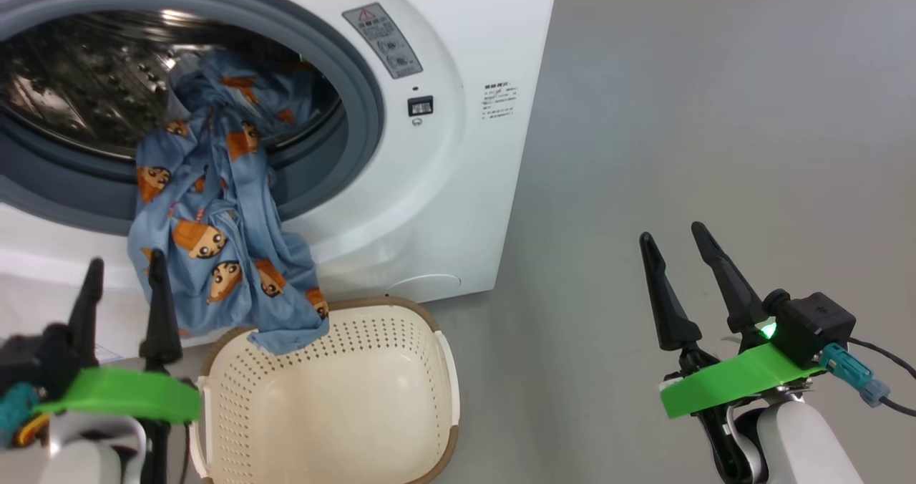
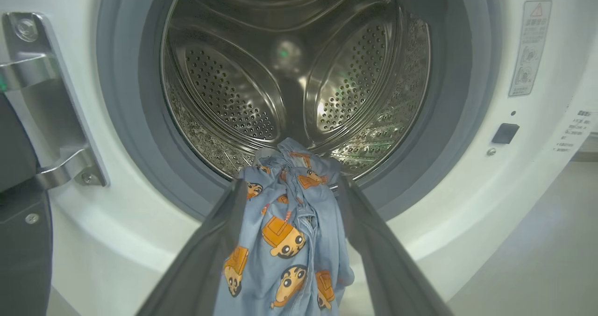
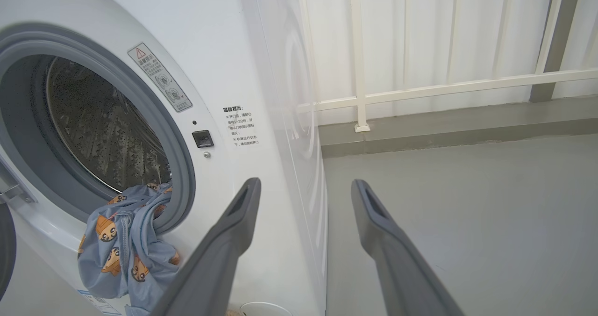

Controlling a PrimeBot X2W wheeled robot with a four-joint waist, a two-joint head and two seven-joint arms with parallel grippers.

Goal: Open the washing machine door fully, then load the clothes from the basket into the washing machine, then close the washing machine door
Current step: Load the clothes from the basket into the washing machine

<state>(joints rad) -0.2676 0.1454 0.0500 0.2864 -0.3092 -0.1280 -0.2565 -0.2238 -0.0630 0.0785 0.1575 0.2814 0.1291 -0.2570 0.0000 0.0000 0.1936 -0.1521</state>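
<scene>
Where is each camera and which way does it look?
Head view: on the head, looking down at the washing machine, basket and clothes; left gripper and right gripper show.
Left wrist view: on the left wrist, facing into the drum; its fingers frame the clothes.
Right wrist view: on the right wrist, facing the machine's front corner and floor; its fingers show.
All share the clothes hanging from the drum.

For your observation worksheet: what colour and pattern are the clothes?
Light blue clothes printed with orange-brown cartoon figures; clearest in the left wrist view.
</scene>
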